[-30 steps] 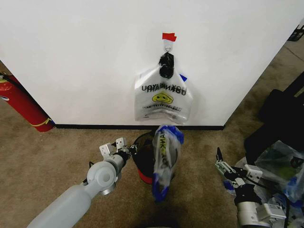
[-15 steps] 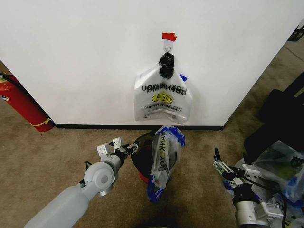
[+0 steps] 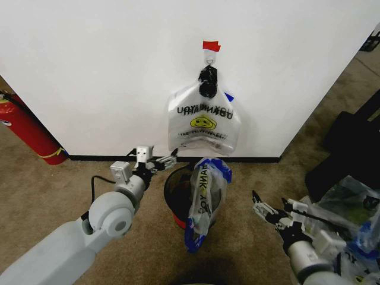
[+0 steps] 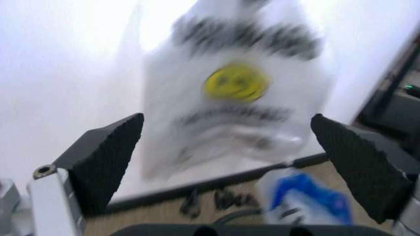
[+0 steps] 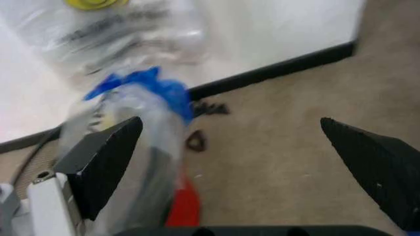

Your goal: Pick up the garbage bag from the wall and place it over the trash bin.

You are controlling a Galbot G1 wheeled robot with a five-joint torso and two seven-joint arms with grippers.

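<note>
Against the wall [image 3: 89, 71], the garbage bag [image 3: 203, 199] drapes the trash bin's [image 3: 178, 189] 3 o'clock rim, both grippers' jaws spread empty, left gripper [image 3: 163, 162] at 10 o'clock, right gripper [image 3: 264, 211] at 3; next comes spreading the bag's mouth around the rim

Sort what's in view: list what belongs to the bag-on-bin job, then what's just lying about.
Job: garbage bag draped on the trash bin; wall; left gripper; right gripper.

Lying about: smiley-face bag on the hook; fire extinguisher; heap of stuffed bags.
</note>
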